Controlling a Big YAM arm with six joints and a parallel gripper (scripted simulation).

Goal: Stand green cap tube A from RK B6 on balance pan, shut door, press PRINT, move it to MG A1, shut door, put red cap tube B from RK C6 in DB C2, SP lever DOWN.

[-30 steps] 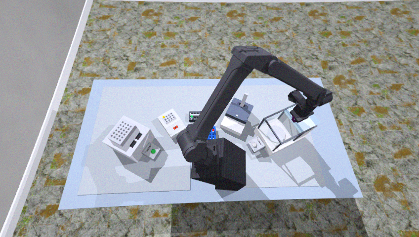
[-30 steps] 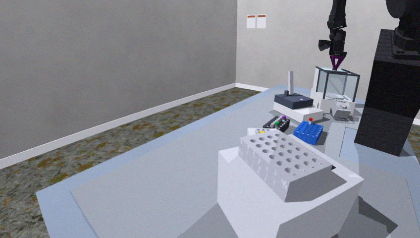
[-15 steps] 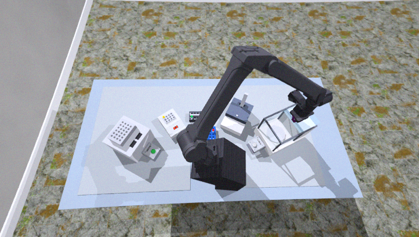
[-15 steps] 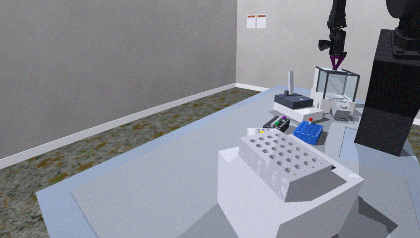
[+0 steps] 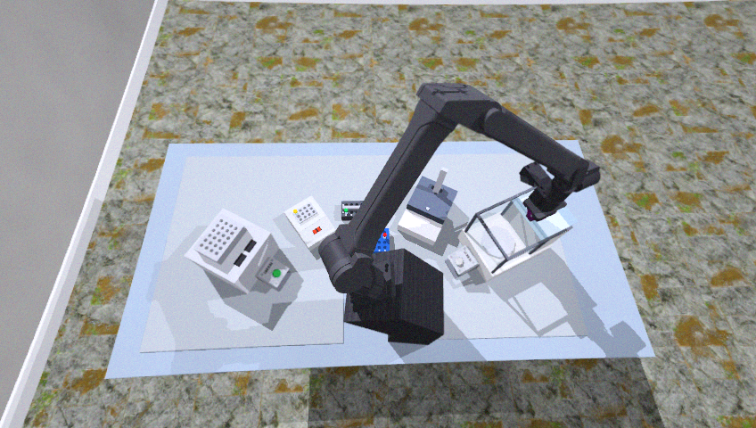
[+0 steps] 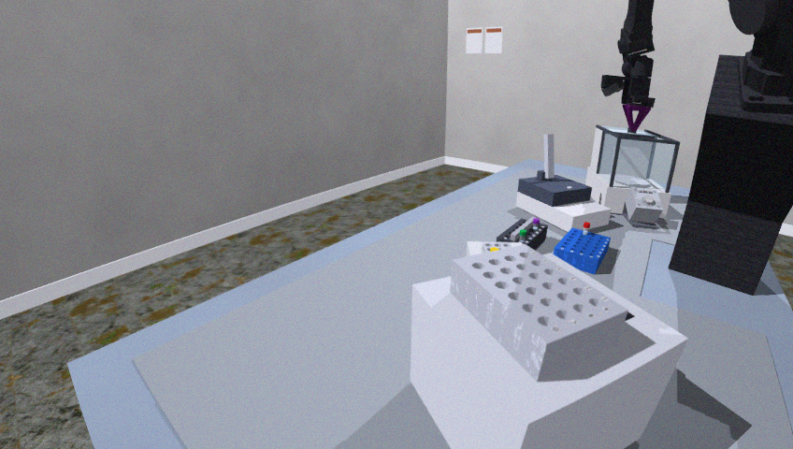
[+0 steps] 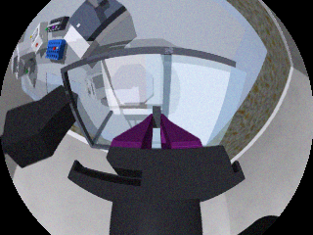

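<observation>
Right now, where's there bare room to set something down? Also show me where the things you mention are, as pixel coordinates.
Bare patches: the mat behind the mixer (image 5: 233, 254) (image 6: 472, 355), and between mixer and base (image 5: 424, 312) (image 6: 728, 166). Crowded: around the dry block (image 5: 308, 222), magnet block (image 5: 348, 210) (image 6: 526, 237) and rack (image 5: 382, 241) (image 6: 582, 250).

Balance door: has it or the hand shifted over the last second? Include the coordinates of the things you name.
Nothing visibly changed. The hand (image 5: 530, 215) (image 6: 633, 130) (image 7: 156, 117) is in the same place, shut on the door's dark handle (image 7: 156, 111), and I see no slide of the door. The red-capped tube (image 5: 384, 234) (image 6: 586, 226) stayed put too.
</observation>
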